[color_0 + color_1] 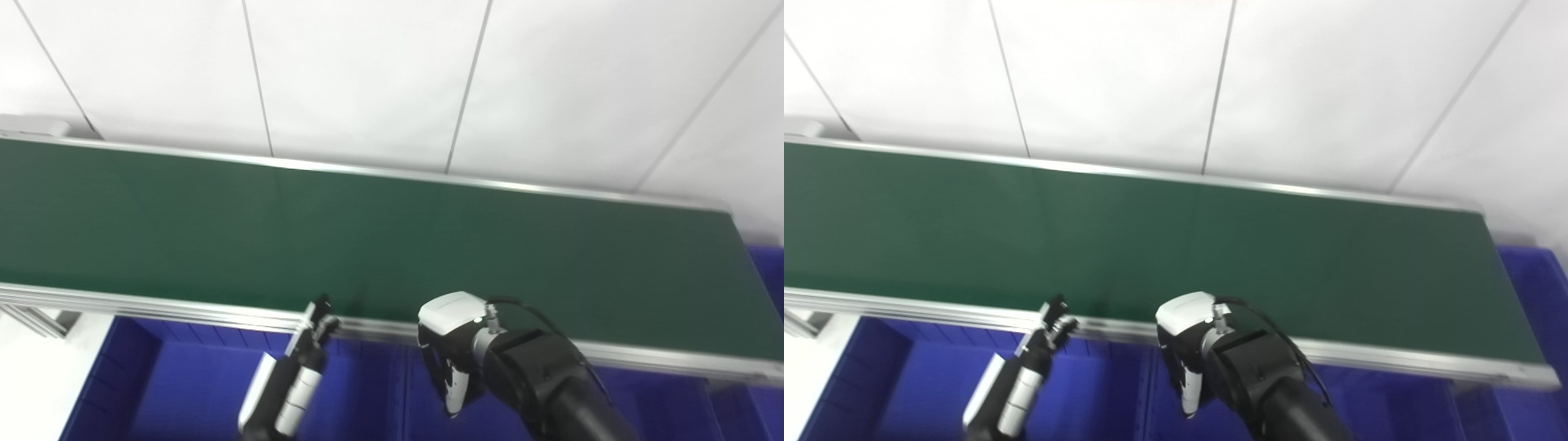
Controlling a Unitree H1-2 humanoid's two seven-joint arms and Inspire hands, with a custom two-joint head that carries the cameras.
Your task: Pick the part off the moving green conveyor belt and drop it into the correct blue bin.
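Note:
The green conveyor belt [392, 245] runs across the view from left to right, and no part shows anywhere on it. My left hand [306, 355] hangs over a blue bin [184, 380] just below the belt's front rail, with its fingers stretched straight up toward the rail and holding nothing. My right hand [450, 343] is beside it to the right, white back upward and fingers hanging down over the neighbouring blue bin [380, 398]. I see nothing in its fingers, though the palm faces away from me.
The belt's aluminium front rail [184, 309] lies between the hands and the belt. Another blue bin [1537, 288] sits past the belt's right end. A white panelled wall [367, 79] stands behind the belt.

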